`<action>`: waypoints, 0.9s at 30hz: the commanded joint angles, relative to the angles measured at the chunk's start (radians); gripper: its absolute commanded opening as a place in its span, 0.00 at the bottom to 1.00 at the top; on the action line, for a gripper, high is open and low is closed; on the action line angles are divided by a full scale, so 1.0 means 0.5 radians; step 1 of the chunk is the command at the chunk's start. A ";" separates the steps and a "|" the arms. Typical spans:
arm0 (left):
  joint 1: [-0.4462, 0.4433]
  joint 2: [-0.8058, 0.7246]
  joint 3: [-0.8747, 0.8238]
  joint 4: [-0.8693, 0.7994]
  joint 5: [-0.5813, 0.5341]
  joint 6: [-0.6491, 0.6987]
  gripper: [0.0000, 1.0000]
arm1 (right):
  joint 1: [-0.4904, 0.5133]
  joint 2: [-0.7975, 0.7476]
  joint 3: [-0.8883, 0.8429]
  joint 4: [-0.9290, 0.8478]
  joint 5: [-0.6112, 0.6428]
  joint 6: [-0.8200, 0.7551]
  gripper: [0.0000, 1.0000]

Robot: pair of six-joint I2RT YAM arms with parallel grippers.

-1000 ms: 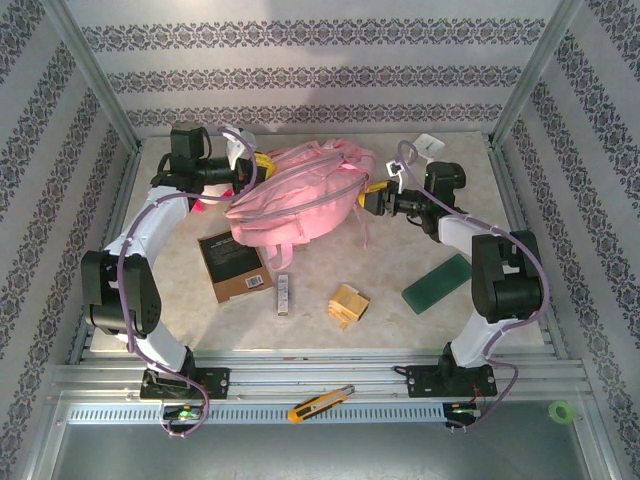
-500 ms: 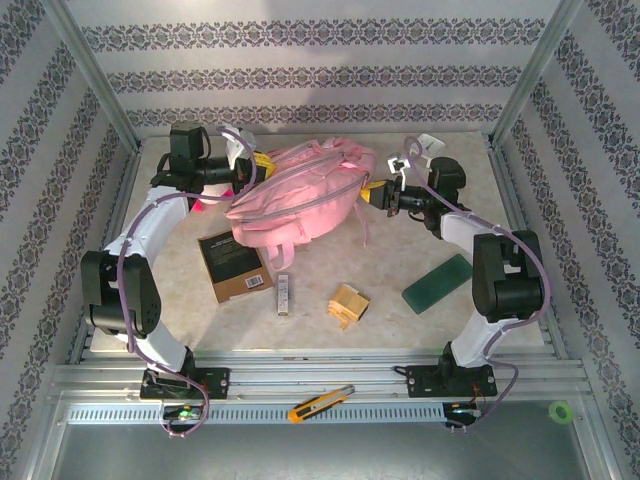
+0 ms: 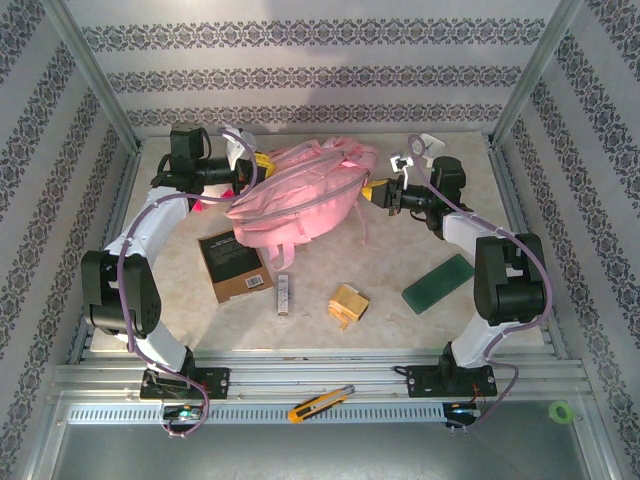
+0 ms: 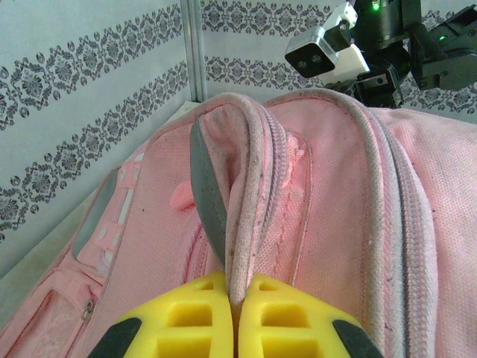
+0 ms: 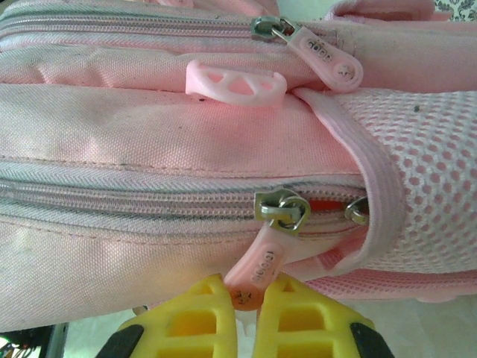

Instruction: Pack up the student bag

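The student bag (image 3: 300, 195) lay on its side at the far middle of the tabletop (image 3: 330, 262), between the two arms. The left jaws were fully closed on a raised fold of the bag's pink fabric (image 4: 242, 194) at its left end. The right jaws were closed on the pink zipper pull (image 5: 258, 267) hanging from a metal slider (image 5: 282, 210) at the bag's right end. A brown box (image 3: 233, 263) lay just in front of the bag, and a green pad (image 3: 437, 283) lay well apart, near the right arm.

Top view: overhead, behind arms. Wrist views: tight behind left gripper (image 4: 232, 302), right gripper (image 5: 247, 302); large pink fabric backpack (image 3: 298, 195) just ahead, shared by all.
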 commanded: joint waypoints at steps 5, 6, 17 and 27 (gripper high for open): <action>0.022 -0.102 0.016 0.309 0.154 -0.030 0.00 | -0.009 0.038 0.093 0.165 -0.140 0.103 0.15; 0.022 -0.101 0.015 0.315 0.158 -0.035 0.00 | -0.008 0.048 0.102 0.178 -0.155 0.122 0.17; 0.022 -0.095 0.006 0.344 0.164 -0.054 0.00 | -0.004 0.144 0.142 0.465 -0.238 0.397 0.27; 0.022 -0.094 -0.005 0.341 0.125 -0.035 0.00 | -0.008 0.137 0.108 0.623 -0.261 0.610 0.23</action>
